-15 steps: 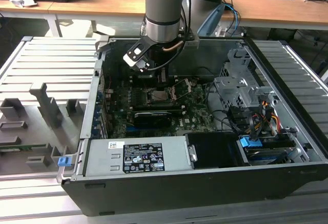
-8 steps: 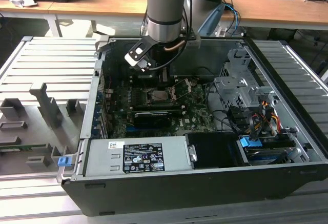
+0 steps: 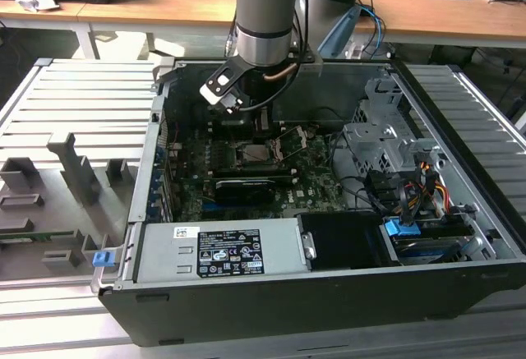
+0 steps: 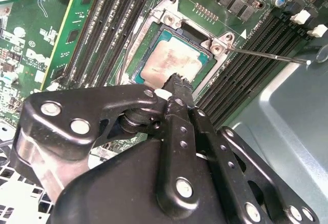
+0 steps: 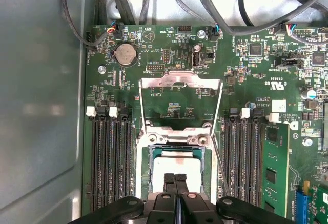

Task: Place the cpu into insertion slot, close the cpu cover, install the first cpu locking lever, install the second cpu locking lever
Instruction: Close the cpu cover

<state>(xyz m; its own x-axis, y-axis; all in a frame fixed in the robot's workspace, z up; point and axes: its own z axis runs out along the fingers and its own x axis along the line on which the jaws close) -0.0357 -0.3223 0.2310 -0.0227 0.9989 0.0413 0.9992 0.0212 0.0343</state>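
In the exterior view, the arm (image 3: 267,14) reaches down into the open computer case (image 3: 329,310). The gripper (image 3: 253,125) hangs just above the socket (image 3: 255,155) in the middle of the board. The cpu cover (image 3: 293,139) lies just beside the socket, on the exterior view's right of it, and the gripper stands toward the socket's opposite side.

In the second wrist view, the cpu (image 4: 169,62) sits flat inside the socket (image 4: 165,15), dull metal top upward. The gripper (image 4: 177,83) is closed to one narrow tip with nothing in its grasp. That tip is at the socket's near edge, over the cpu's rim; whether it touches cannot be told. A thin locking lever (image 4: 266,56) juts out from one socket corner and looks unlatched.

In the first wrist view, the gripper (image 5: 176,179) has its fingers pressed together, empty, over the cpu (image 5: 169,163). The cpu cover (image 5: 180,98) is swung open, leaning back from its hinge on the socket's far edge. It lies straight ahead of the fingertips, across the socket (image 5: 177,139). Its hinge line runs crosswise to that direction, and the board shows through its open centre.
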